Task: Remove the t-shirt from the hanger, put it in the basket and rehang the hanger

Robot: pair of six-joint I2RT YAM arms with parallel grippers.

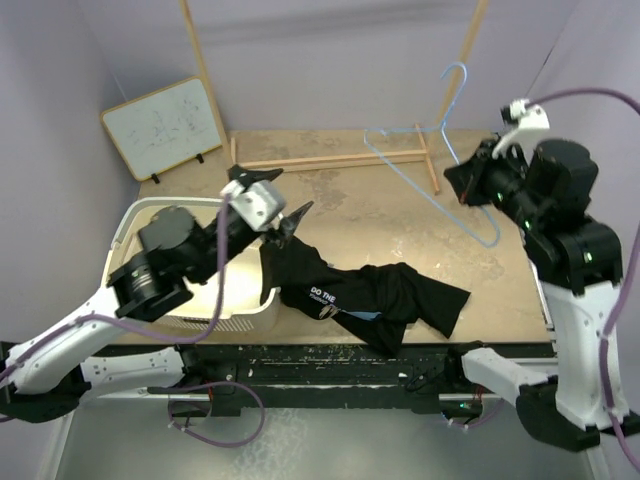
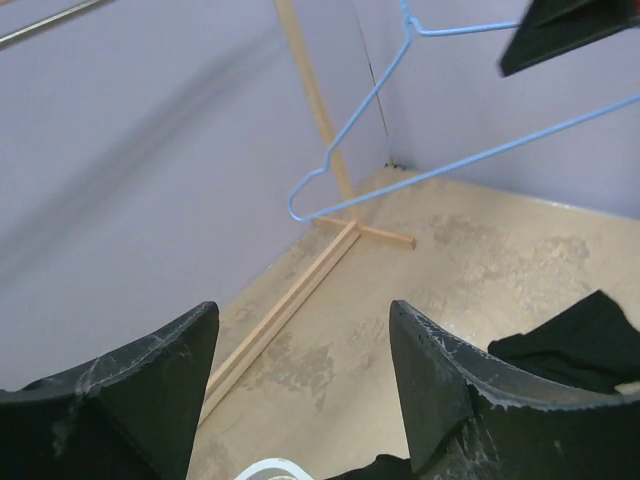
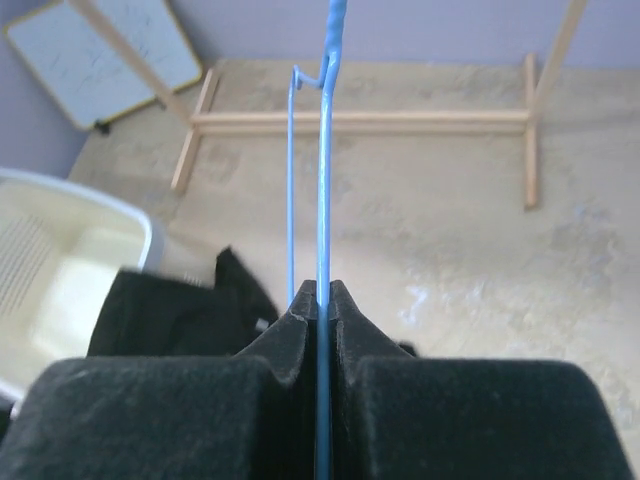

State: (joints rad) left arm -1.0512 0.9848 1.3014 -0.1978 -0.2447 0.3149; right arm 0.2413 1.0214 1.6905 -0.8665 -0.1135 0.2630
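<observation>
The black t-shirt [image 1: 375, 292] lies crumpled on the table, its left end draped over the basket's rim, white lettering showing. The light-blue wire hanger [image 1: 430, 190] is bare and held in the air, apart from the shirt. My right gripper [image 1: 457, 181] is shut on its wire; the right wrist view shows the wire [image 3: 325, 150] pinched between the closed gripper [image 3: 322, 292], with the shirt [image 3: 170, 310] below. My left gripper [image 1: 290, 222] hovers over the shirt's left end. In the left wrist view it [image 2: 300, 330] is open and empty, with the hanger [image 2: 370, 110] beyond and shirt cloth [image 2: 580, 340] at right.
A white laundry basket [image 1: 150, 215] stands at the table's left, under my left arm. A wooden rack frame [image 1: 330, 158] stands at the back, its base bar on the table. A small whiteboard [image 1: 165, 125] leans on the back left wall.
</observation>
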